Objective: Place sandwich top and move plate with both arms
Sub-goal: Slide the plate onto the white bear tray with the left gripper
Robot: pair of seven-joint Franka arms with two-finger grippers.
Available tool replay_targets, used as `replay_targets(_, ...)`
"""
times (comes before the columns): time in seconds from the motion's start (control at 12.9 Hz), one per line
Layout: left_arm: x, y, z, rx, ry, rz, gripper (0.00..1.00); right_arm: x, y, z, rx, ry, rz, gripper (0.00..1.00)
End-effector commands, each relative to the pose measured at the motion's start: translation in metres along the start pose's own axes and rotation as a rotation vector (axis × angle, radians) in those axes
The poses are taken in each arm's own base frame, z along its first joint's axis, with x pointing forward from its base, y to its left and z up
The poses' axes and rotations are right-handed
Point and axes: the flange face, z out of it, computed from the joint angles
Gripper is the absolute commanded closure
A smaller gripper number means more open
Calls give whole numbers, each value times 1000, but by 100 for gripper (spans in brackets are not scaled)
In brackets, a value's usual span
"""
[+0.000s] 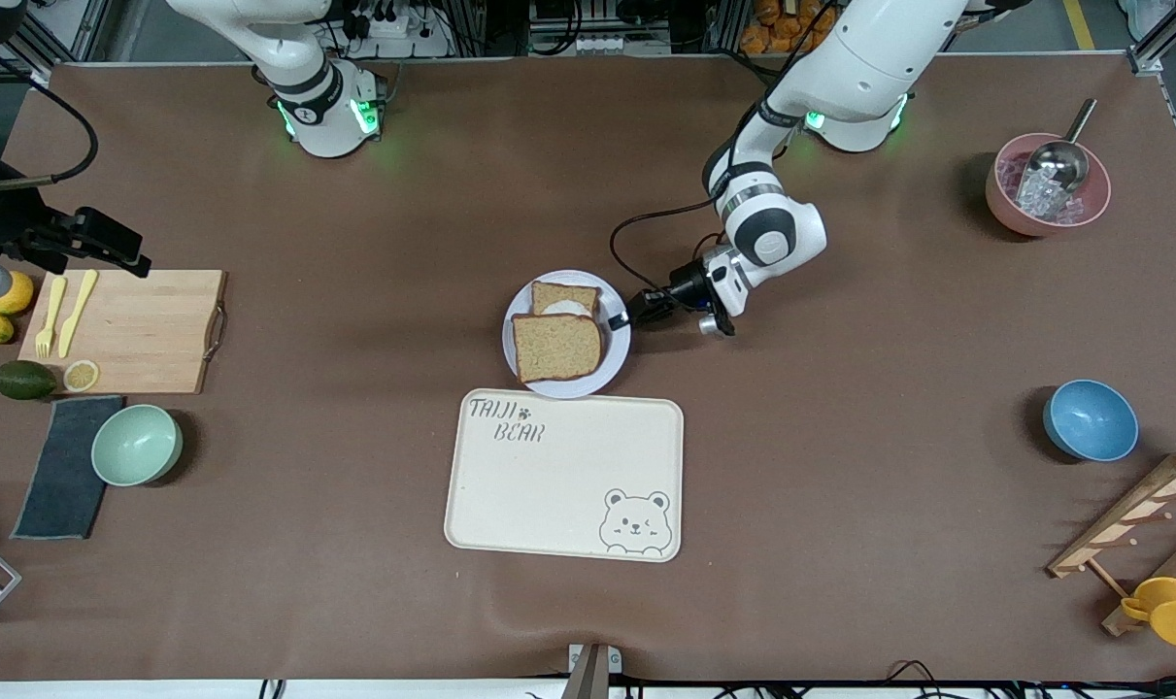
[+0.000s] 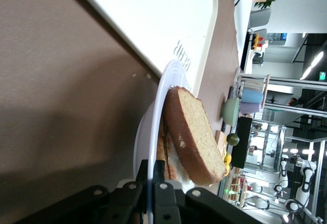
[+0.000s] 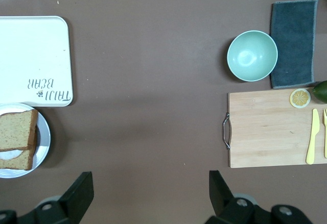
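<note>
Resting askew on the egg slice, the sandwich top (image 1: pixel 556 347) is already on the plate (image 1: pixel 617 364). Left gripper (image 1: pixel 624 317) clamps the plate's rim; right gripper (image 3: pixel 148 193) hangs open over bare table, so moving the plate remains.

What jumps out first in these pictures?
Mid-table, the plate carries the sandwich top leaning on an egg-topped slice, while the left gripper pinches the plate's rim. The bear tray lies beside it, nearer the camera. The right gripper hangs open over bare table.
</note>
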Motion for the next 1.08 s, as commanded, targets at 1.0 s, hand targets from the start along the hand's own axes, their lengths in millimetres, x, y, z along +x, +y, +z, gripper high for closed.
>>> replay_targets(1.0,116,62,81,-249,233,5,100,1,16,8,-17,-7,49,0)
